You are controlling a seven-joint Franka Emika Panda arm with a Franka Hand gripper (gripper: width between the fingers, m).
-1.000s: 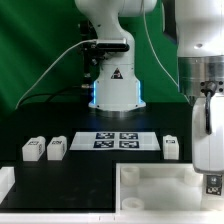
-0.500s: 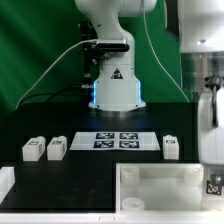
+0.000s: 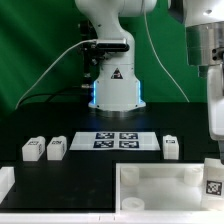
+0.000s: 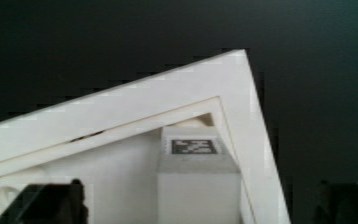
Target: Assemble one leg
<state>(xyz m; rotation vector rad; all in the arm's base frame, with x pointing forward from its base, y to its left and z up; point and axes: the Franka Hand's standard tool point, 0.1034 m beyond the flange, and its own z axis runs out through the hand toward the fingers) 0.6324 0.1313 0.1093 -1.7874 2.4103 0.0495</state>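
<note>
One leg (image 3: 213,178), a stubby white block with a square tag, stands upright at the corner of the large white panel (image 3: 150,186) on the exterior view's right. In the wrist view the leg (image 4: 194,170) shows its tag inside the panel's raised rim (image 4: 158,100). My gripper (image 3: 214,148) hangs above the leg. In the wrist view the gripper (image 4: 197,206) is open, its dark fingers (image 4: 51,205) standing well apart on either side of the leg with gaps. Three more legs lie on the black table: two on the left (image 3: 32,149) (image 3: 56,148) and one on the right (image 3: 171,148).
The marker board (image 3: 118,140) lies behind the panel in front of the robot base (image 3: 112,85). A white block (image 3: 5,186) sits at the front left edge. A green backdrop stands behind.
My gripper has risen from around the leg. The leg stays upright in the panel's corner, now uncovered in the exterior view.
</note>
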